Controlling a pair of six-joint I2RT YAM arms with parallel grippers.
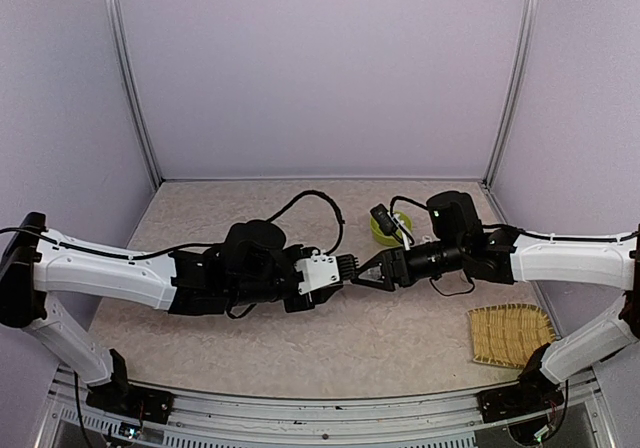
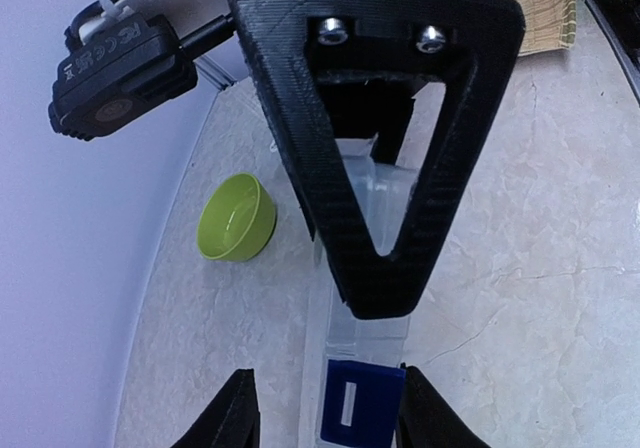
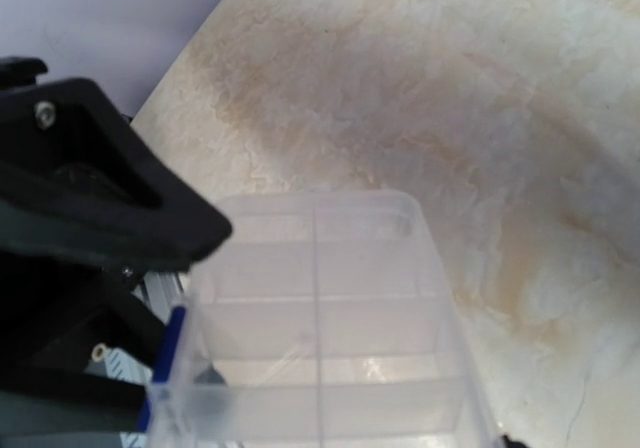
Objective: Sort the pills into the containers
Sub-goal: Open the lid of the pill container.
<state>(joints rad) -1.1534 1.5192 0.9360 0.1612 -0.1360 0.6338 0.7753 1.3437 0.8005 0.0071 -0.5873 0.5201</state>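
The clear pill box [image 2: 365,340] hangs above the table between my two grippers. Its row of containers [image 3: 320,318] fills the lower right wrist view, and I see no pills in them or anywhere else. My right gripper [image 1: 372,271] is shut on the box, one of its black fingers [image 2: 310,168] lying flat across the top. My left gripper [image 2: 328,376] is open and straddles the end with the blue latch [image 2: 362,403]. One of its fingers touches the box's side and the other stands apart from it.
A lime-green bowl [image 1: 388,228] sits on the table behind the grippers and also shows in the left wrist view [image 2: 237,218]. A woven bamboo mat [image 1: 510,333] lies at the front right. Lilac walls enclose the marbled tabletop [image 1: 250,338].
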